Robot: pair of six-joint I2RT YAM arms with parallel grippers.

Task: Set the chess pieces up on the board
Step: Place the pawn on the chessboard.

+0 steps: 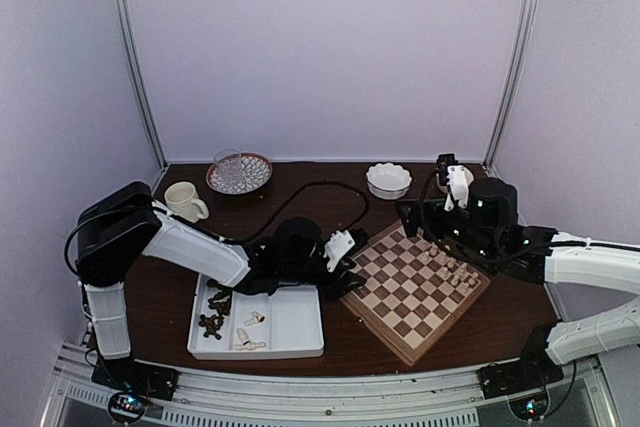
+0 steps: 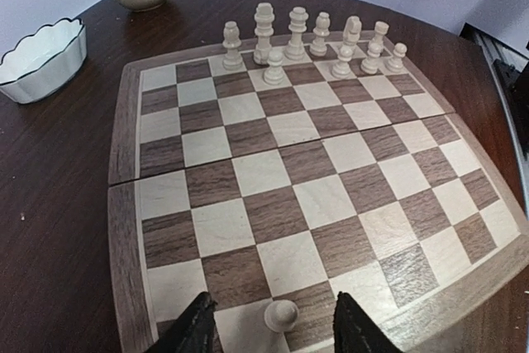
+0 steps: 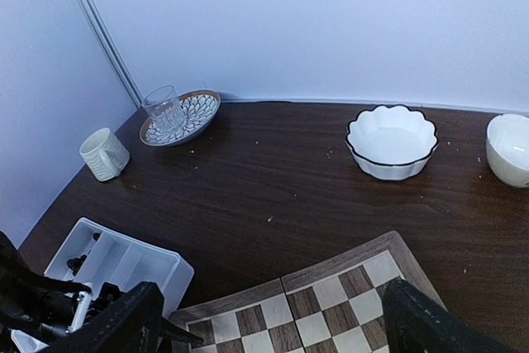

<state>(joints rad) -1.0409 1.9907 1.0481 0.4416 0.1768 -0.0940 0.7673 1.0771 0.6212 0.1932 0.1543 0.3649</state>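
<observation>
The board (image 1: pixel 415 292) lies right of centre, and a row of cream chess pieces (image 2: pixel 310 39) stands along its far edge in the left wrist view. My left gripper (image 2: pixel 273 335) is open low over the board's near edge, and a single cream pawn (image 2: pixel 280 313) stands free between its fingers (image 2: pixel 194 328). In the top view my left gripper (image 1: pixel 350 273) sits at the board's left edge. My right gripper (image 3: pixel 277 328) is open and empty above the board's back corner (image 3: pixel 364 279). More cream pieces (image 1: pixel 250 332) and dark ones (image 1: pixel 213 312) lie in the white tray (image 1: pixel 290 332).
A scalloped white bowl (image 3: pixel 390 140) and a plain bowl (image 3: pixel 508 148) stand behind the board. A mug (image 1: pixel 185 200) and a patterned plate holding a glass (image 1: pixel 238 172) are at the back left. A black cable (image 1: pixel 320 192) loops across the table.
</observation>
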